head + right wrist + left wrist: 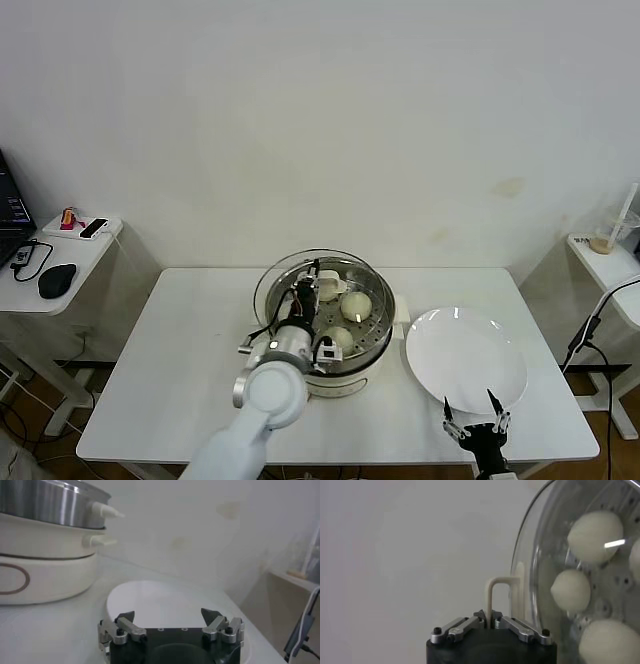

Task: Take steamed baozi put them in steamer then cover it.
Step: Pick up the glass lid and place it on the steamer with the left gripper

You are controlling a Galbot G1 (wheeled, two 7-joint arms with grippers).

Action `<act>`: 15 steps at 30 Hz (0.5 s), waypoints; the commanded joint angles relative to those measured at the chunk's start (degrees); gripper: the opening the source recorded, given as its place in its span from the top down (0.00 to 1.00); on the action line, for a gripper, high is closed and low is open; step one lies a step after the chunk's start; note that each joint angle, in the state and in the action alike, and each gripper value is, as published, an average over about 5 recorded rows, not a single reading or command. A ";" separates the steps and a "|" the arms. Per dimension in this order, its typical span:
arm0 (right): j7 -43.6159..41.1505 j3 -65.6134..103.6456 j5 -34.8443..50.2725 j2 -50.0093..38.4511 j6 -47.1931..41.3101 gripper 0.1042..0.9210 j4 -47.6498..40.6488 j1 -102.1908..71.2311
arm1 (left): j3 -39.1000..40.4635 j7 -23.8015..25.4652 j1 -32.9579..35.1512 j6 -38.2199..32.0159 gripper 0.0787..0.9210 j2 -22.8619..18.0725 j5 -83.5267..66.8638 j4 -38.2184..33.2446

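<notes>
A flat white plate (466, 360) lay beside the shiny steel steamer (372, 345) on the white table (180, 370). The left gripper (312, 277) pinched the clear glass cover (275, 275) by its handle; the right gripper (476, 417) stood spread near the plate.

Lab: bare wall, laptop desk (60, 262)

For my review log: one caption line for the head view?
Left gripper holds the glass cover by its handle over the steamer of baozi; right gripper open by the plate.

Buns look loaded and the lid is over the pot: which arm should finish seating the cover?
Left. Its end effector is shut on the cover's handle, holding the cover over the steamer. The right end effector is open by the plate, away from the pot.
</notes>
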 commanded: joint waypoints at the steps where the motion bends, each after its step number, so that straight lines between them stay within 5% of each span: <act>1: 0.01 -0.69 -0.55 0.16 0.10 0.12 -0.43 0.17 | 2.21 0.76 -0.90 0.18 0.93 -4.33 3.89 3.73; 15: -0.03 -1.47 -0.60 -0.10 0.28 0.12 -0.51 0.08 | 0.29 -1.33 0.13 -1.56 0.93 -6.01 5.93 6.85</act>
